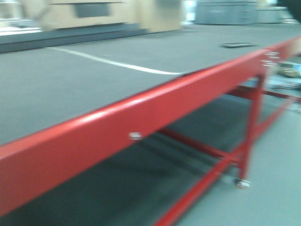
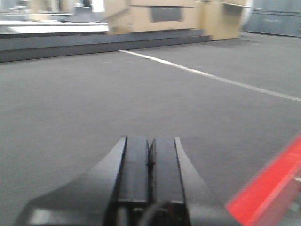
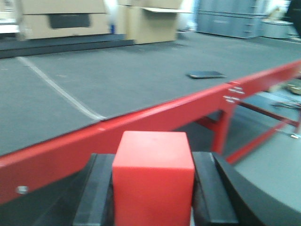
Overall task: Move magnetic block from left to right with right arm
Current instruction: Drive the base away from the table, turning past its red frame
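The right end effector [image 3: 153, 200] pinches the red magnetic block [image 3: 153, 176] between its two fingers, in front of the counter's [image 3: 141, 75] red edge rail [image 3: 155, 117] (lifted clear, I judge, for carrying rightward). The left end effector [image 2: 150, 165], fingers pressed together, hovers empty over the grey counter.

Items counted were: one magnetic block [image 3: 153, 183]; one flat dark object [image 3: 205, 74] near the desk's [image 1: 94, 80] far right edge; one white line [image 1: 117, 63]; a left gripper [image 2: 150, 155] and a right gripper [image 3: 153, 162], each showing two fingers [image 2: 134, 165].
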`<state>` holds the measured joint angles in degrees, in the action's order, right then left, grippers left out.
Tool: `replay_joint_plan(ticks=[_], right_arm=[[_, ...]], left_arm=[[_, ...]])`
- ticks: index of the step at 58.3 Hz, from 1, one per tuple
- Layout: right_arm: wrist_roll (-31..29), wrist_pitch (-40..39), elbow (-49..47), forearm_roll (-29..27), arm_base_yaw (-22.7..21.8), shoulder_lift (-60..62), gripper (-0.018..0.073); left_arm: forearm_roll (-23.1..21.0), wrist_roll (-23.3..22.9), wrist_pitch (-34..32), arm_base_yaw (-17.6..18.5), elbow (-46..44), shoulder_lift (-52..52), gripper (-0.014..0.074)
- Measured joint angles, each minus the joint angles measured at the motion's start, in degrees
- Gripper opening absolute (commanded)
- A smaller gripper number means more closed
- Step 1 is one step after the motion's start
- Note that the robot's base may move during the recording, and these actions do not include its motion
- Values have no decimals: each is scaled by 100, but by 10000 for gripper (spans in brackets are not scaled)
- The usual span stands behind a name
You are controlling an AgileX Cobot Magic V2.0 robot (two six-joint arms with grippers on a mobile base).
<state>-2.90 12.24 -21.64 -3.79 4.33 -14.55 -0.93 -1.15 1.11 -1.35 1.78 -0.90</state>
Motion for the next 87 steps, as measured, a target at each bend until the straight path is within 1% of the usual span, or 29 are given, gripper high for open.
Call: replay_joint_plan(ticks=[87], right_arm=[[0,0,0,0,0,0,253]], left_arm=[[0,0,0,0,0,0,-117]])
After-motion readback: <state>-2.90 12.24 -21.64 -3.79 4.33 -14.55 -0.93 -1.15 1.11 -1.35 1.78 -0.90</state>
